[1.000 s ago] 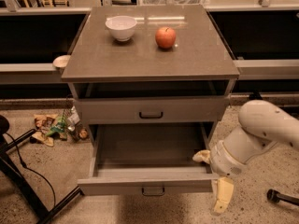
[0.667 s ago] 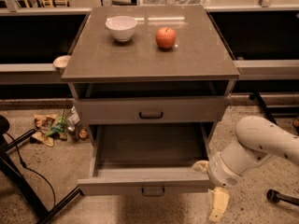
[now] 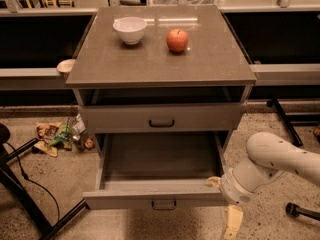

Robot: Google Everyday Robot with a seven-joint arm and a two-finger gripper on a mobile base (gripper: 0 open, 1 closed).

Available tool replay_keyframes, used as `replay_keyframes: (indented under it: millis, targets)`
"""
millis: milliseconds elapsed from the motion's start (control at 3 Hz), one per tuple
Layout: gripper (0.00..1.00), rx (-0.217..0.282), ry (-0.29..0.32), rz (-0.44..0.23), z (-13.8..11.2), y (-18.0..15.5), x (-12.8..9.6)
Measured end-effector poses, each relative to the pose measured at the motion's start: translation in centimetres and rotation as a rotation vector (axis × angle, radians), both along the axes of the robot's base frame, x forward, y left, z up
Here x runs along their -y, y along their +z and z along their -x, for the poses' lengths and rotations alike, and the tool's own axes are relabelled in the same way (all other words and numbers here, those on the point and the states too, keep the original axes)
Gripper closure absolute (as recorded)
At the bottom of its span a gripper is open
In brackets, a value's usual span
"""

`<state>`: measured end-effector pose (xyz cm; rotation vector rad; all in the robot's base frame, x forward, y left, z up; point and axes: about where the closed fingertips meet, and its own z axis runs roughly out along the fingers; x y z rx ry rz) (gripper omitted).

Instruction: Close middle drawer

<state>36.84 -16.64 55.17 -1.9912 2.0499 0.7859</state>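
The middle drawer [image 3: 155, 193] of the grey cabinet [image 3: 160, 59] is pulled far out and is empty. Its flat front faces me, with a small dark pull [image 3: 164, 204] at its centre. The drawer above it [image 3: 161, 118] is shut. My gripper [image 3: 224, 203] sits at the right end of the open drawer's front. It is open: one cream finger [image 3: 215, 182] rests at the front's top right corner, and the other [image 3: 232, 224] hangs below and in front of it. The white arm [image 3: 280, 161] reaches in from the right.
A white bowl [image 3: 130, 29] and a red apple [image 3: 177, 40] stand on the cabinet top. Litter [image 3: 62, 136] lies on the floor at the left. Black stand legs [image 3: 30, 204] cross the lower left. A chair caster [image 3: 295, 210] is at the lower right.
My gripper and forearm have moved a little left and down, closer to the right end of the drawer front. The drawer has not visibly moved.
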Motion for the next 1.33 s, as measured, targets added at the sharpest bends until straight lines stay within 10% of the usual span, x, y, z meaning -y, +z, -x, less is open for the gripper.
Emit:
replay_keyframes:
  millis: [333, 1333]
  targets:
    - [0.00, 0.033, 0.042, -0.027, 0.1, -4.0, 1.3]
    - [0.65, 0.083, 0.034, -0.063, -1.4, -12.5, 3.6]
